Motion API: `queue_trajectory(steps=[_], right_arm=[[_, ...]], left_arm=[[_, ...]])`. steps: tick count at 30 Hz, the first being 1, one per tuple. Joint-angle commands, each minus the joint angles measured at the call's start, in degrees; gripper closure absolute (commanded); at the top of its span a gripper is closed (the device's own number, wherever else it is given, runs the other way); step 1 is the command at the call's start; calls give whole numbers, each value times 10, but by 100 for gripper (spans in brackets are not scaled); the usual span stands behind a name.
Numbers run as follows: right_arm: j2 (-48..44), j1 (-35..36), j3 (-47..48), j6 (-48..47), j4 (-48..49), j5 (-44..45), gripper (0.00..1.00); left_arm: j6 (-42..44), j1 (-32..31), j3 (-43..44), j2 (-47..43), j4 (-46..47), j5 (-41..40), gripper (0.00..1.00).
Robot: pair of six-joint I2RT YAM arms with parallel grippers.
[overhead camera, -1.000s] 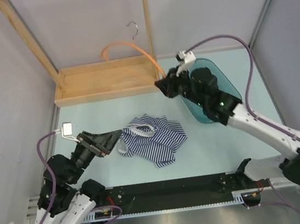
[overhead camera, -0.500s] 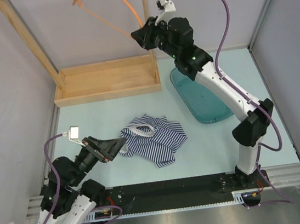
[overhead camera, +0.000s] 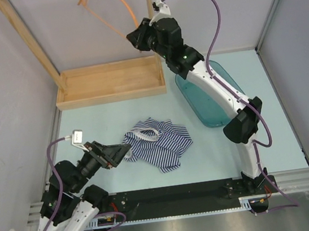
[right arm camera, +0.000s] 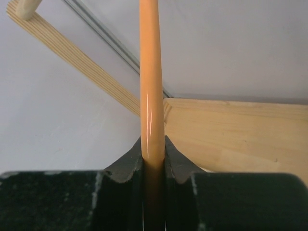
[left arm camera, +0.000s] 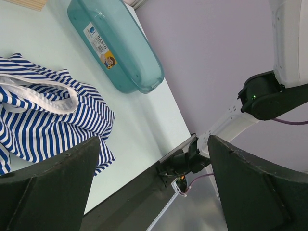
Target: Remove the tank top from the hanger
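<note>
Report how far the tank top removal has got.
Done: the tank top lies crumpled on the table, clear of the hanger. In hand: the right claw grips the bare hanger, raised beside the wooden frame; the left claw stands open beside the top. Left: apparently nothing but parking the hanger.

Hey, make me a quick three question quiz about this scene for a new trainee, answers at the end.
1. True or false: the top hangs on the hanger.
2. What does the right pincer grip? A the hanger, B the top, C nothing.
3. Fill in: the left pincer, near the top, stands ___ (open or shut).
Key: 1 false, the top lies crumpled on the table; 2 A; 3 open.
</note>
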Motion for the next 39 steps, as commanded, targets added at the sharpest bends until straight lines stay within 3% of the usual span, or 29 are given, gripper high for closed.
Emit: queue_trajectory(steps=[1, 2, 3, 5, 6, 9, 15, 20, 23, 27, 33, 39], right_arm=[[-33, 15, -19, 6, -14, 38, 99], [-34, 17, -17, -3, -27, 38, 89], [-32, 24, -11, -21, -39, 41, 63], [-33, 29, 0, -42, -78, 49, 38], [-36, 32, -6, -61, -88, 54, 21], [-87, 46, -91, -97, -84, 74, 1], [-271, 63, -381, -114, 5, 82, 1], [-437, 64, -607, -61, 75, 65, 0], [-488, 77, -723, -23, 94, 38, 0], [-523, 137, -849, 19, 104, 58, 0], [-513, 263, -948, 41, 116, 166, 0], [-411, 338, -952, -80, 148, 292, 0]], left_arm=[[22, 1, 33, -5, -12, 0, 2], [23, 1, 36, -5, -13, 3, 2], [26, 1, 39, -4, -16, 3, 1], [30, 1, 51, -5, -22, 2, 1], [34, 0, 54, -6, -30, 1, 1], [40, 0, 65, -12, -44, -5, 1], [46, 1, 79, -27, -67, -16, 1], [40, 0, 73, -42, -77, -23, 1], [40, 0, 70, -42, -79, -19, 1], [38, 0, 70, -32, -78, -12, 1], [30, 0, 55, -42, -78, -12, 2], [19, 1, 43, -43, -75, -8, 2]])
